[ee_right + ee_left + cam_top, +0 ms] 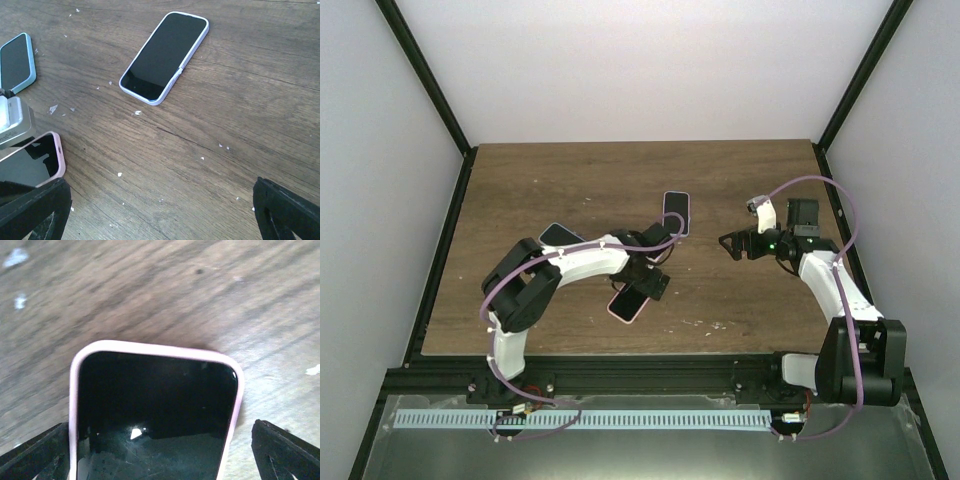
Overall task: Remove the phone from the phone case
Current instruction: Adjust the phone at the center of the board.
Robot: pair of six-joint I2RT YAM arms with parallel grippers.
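Observation:
A phone with a dark screen [155,405] lies flat on the wooden table in a pink phone case [150,347]. In the top view the same pink-cased phone [630,303] sits near the table's front, half under my left wrist. My left gripper [160,426] is low over it and open, one black finger [35,452] on each side of the case's long edges. My right gripper [732,244] hovers open over bare wood at the right, nothing between its fingers [285,207]. The right wrist view catches the pink case's corner [30,165] at its left edge.
A second phone in a lavender case [677,212] lies at mid table, also seen in the right wrist view [165,56]. A third phone in a teal case [560,236] lies behind my left arm. Small white flecks dot the wood. Black frame posts edge the table [570,180].

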